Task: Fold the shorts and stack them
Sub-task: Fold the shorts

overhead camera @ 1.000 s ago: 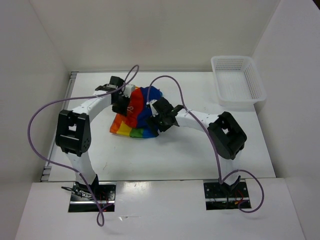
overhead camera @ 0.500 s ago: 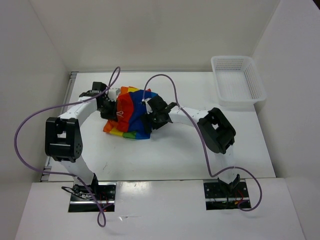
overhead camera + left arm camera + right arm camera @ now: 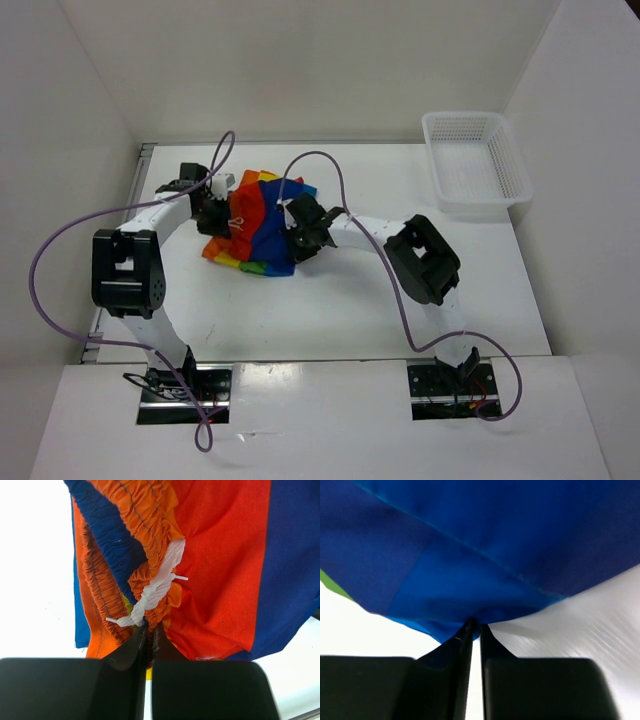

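The rainbow-striped shorts lie bunched on the table between both arms, toward the back left. My left gripper is shut on their gathered orange waistband, right by the white drawstring. In the left wrist view red and blue panels hang past the jaws. On the right side of the shorts, my right gripper is shut on a blue edge of the cloth. Blue fabric fills most of the right wrist view, with a sliver of green at the left.
A white mesh basket stands at the back right of the table. White walls close in the table on the left, back and right. Purple cables loop from both arms over the shorts.
Both arms have shifted left with the shorts. The right gripper, open a second ago, has closed on the blue edge of the cloth. The left gripper has kept its hold.
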Available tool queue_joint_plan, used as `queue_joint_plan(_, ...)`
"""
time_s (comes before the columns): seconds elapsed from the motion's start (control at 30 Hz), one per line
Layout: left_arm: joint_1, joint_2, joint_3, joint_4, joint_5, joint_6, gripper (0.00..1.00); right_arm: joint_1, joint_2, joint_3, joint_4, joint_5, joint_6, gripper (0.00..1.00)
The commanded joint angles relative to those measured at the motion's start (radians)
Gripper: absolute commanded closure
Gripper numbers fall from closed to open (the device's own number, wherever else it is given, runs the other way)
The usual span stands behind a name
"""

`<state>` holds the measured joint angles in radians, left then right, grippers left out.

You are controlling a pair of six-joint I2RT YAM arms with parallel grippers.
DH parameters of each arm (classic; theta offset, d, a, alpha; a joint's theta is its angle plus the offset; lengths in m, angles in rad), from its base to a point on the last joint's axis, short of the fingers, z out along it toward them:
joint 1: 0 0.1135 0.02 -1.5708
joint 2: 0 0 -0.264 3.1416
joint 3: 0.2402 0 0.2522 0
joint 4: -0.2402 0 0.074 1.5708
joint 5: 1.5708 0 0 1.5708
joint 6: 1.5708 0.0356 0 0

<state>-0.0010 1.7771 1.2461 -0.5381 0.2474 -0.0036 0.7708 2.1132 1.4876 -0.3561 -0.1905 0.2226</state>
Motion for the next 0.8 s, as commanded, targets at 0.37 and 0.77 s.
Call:
queue_joint_plan(0.37, 0.108, -0.058, 0.044, -0.057, 0.038, 0.004, 0.94, -0.077, -0.182, -0.218, -0.014, 0.028, -0.273, 1.0)
queue_joint_plan(0.77, 0.111, -0.106, 0.002, -0.132, 0.2, 0.004, 0.27, -0.142, -0.305, -0.219, -0.119, -0.064, -0.496, 0.79)
